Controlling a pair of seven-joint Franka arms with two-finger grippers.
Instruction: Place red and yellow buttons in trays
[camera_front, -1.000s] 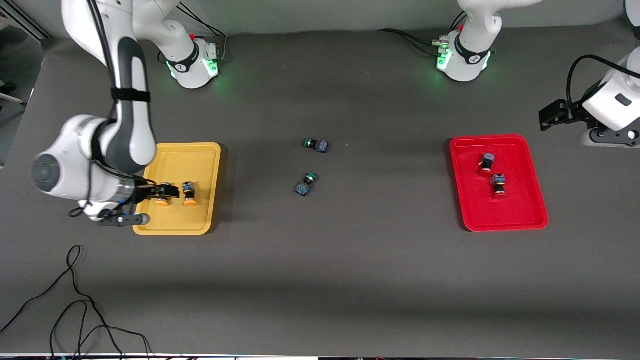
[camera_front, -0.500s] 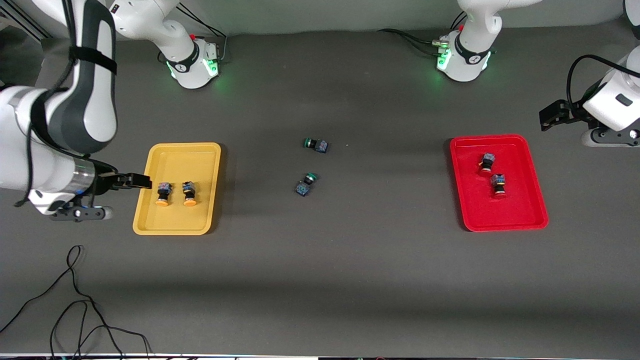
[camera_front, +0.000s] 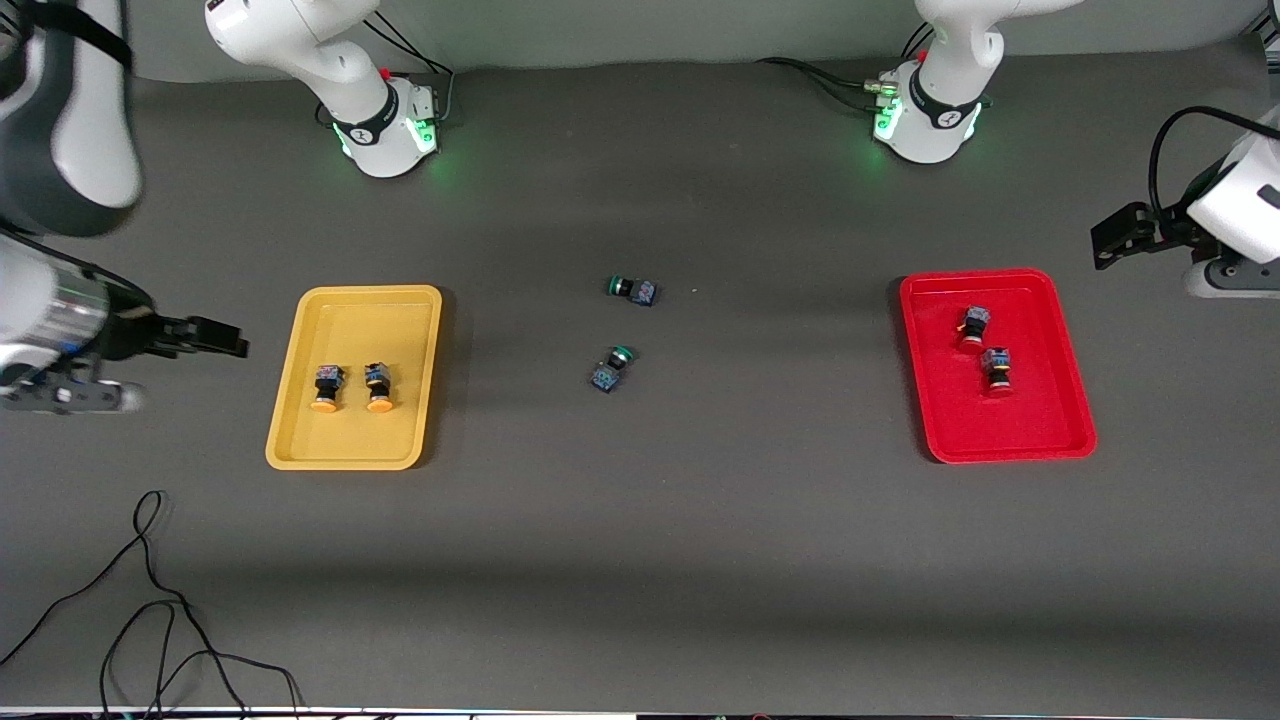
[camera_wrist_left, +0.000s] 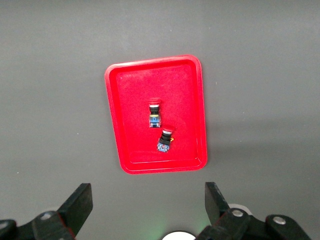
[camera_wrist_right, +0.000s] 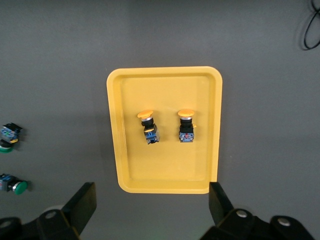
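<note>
Two yellow buttons (camera_front: 325, 388) (camera_front: 378, 387) lie side by side in the yellow tray (camera_front: 350, 440). In the right wrist view the same yellow buttons (camera_wrist_right: 148, 126) (camera_wrist_right: 186, 125) rest in the yellow tray (camera_wrist_right: 165, 170). Two red buttons (camera_front: 973, 326) (camera_front: 996, 370) lie in the red tray (camera_front: 1000, 430), and the left wrist view shows these red buttons (camera_wrist_left: 155, 114) (camera_wrist_left: 164, 140) in the red tray (camera_wrist_left: 130, 100). My right gripper (camera_front: 222, 340) (camera_wrist_right: 152, 202) hangs open and empty beside the yellow tray. My left gripper (camera_front: 1112, 235) (camera_wrist_left: 149, 205) hangs open and empty off the red tray's edge.
Two green-capped buttons (camera_front: 632, 290) (camera_front: 612, 368) lie on the grey table midway between the trays; they also show in the right wrist view (camera_wrist_right: 10, 135) (camera_wrist_right: 12, 186). A loose black cable (camera_front: 150, 600) curls near the front camera at the right arm's end.
My right gripper has drawn back off the yellow tray toward the right arm's end of the table, leaving both yellow buttons lying there. The left arm has shifted only slightly.
</note>
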